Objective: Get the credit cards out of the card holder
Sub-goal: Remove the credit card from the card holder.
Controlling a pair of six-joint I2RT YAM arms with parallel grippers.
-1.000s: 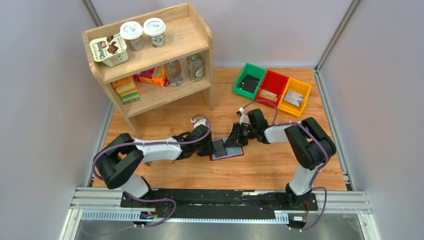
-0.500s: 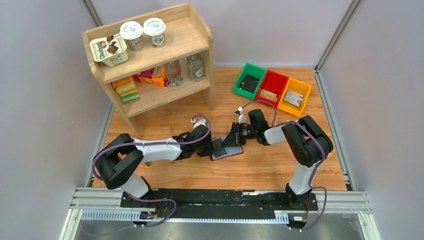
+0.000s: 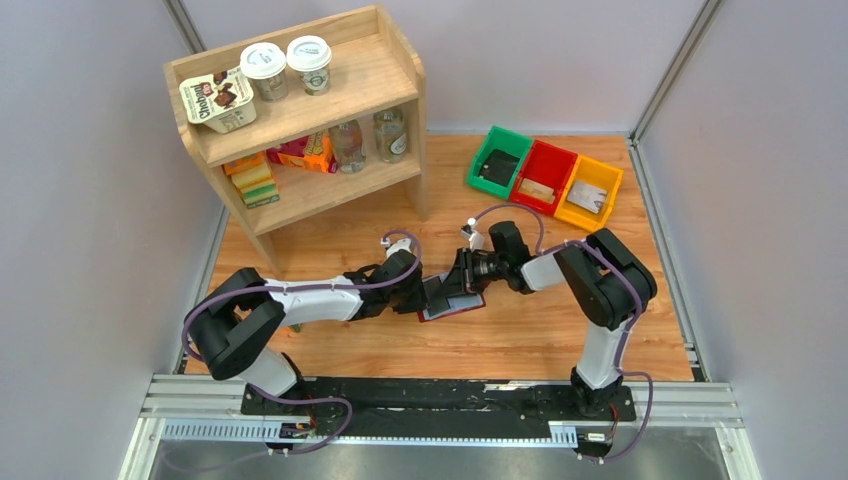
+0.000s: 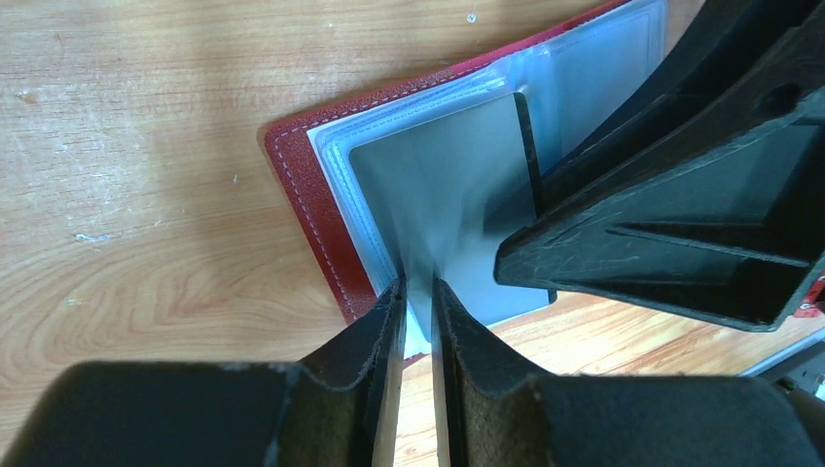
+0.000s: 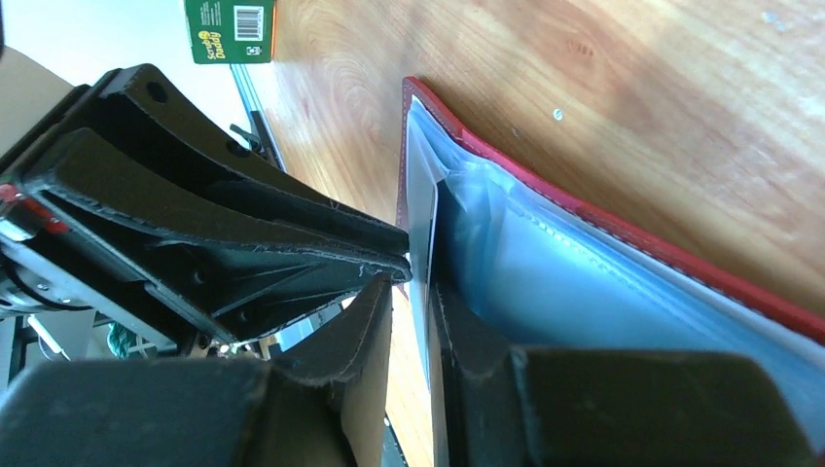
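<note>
The left fingers pinched the clear sleeve and the right fingers an edge of the grey card, over the open card holder on bare surface.

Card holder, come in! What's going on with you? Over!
Both busy: left gripper pinching clear sleeve, right gripper clamped on grey card. Card not out yet. Maroon card holder lies open. Nothing else in the way.

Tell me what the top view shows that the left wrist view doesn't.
Only the top view: the shelf, the three bins, the whole left arm and right arm. Only the left wrist: stitching on the holder, and the left jaws closed on the clear sleeve that holds the grey card. Both: the open red holder, the card, the right jaws beside it, the wooden table.
</note>
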